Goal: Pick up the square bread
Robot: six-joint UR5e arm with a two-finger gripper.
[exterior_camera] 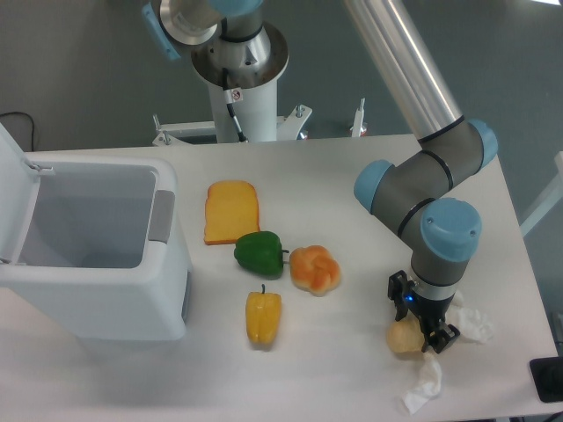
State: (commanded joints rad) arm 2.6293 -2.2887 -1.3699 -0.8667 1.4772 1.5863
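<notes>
The claw (422, 318) sat low at the table's (352, 369) front-right, pointing down, w/ its two dark fingers (396, 288) straddling the square bread (404, 338). One finger showed at the bread's upper left, the other at its lower right. Whether the fingers were actually pressing on the bread or just beside it: can't tell from this angle, since the wrist hid most of the gap. A small blue light showed on the claw body.

The square bread was a pale tan lump, resting on the table near the front edge, partly covered by the claw. Just right of it and below lay crumpled white paper or cloth (466, 325), w/ a second white scrap (420, 383) toward the table's front edge.

Above the claw rose the arm w/ grey joints & blue caps, its silver tube running up to the top of frame.

Further left, mid-table: a round orange bun (315, 269), touching or nearly touching a green pepper (259, 252). A yellow pepper (263, 316) lay in front of those, apart from them. A flat orange-yellow toast slice (231, 211) lay behind the green pepper. At far left stood an open white bin (97, 251), lid tipped up. All were well apart from the bread.
</notes>
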